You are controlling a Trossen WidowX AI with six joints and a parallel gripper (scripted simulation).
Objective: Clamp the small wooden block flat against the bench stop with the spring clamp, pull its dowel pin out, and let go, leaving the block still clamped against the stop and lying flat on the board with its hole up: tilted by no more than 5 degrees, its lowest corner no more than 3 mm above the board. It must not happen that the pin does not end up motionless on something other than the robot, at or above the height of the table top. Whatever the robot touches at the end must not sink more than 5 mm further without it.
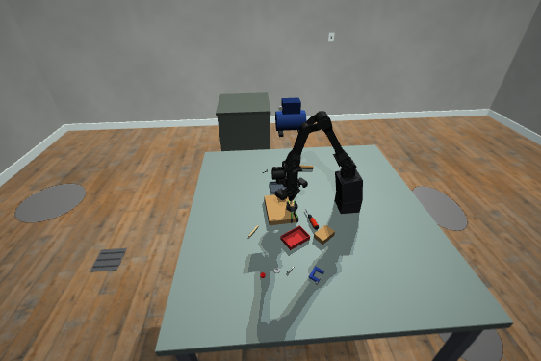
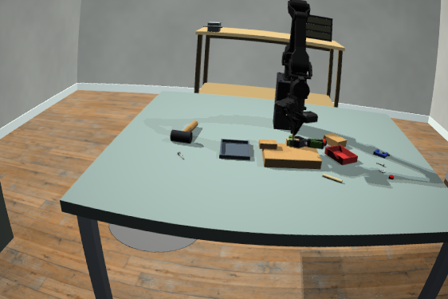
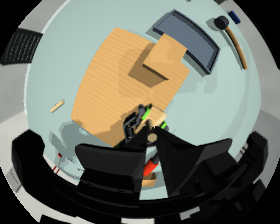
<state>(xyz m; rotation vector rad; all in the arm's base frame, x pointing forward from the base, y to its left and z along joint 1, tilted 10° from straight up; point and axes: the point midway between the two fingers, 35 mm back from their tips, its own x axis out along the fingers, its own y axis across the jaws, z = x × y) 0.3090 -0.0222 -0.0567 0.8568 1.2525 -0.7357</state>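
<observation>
The wooden board (image 1: 274,212) (image 2: 291,159) (image 3: 111,90) lies mid-table with the bench stop (image 2: 268,143) (image 3: 157,63) raised at one end. The green and black spring clamp (image 1: 294,216) (image 2: 312,143) (image 3: 145,117) lies at the board's edge nearest the arm base, apart from the stop. My gripper (image 1: 292,206) (image 2: 293,138) (image 3: 150,129) points straight down at the clamp's black jaw end and is shut on a thin tan dowel pin (image 3: 151,136). The small block is hidden under the clamp and my fingers.
A dark tray (image 2: 235,149) (image 3: 187,39) and a mallet (image 2: 183,133) lie beyond the stop. A red tray (image 1: 295,238) (image 2: 340,154), a spare wooden block (image 1: 323,234) (image 2: 335,139), a red-handled screwdriver (image 1: 312,220), a loose dowel (image 1: 253,231) (image 2: 332,178) and a blue part (image 1: 313,272) lie around the board.
</observation>
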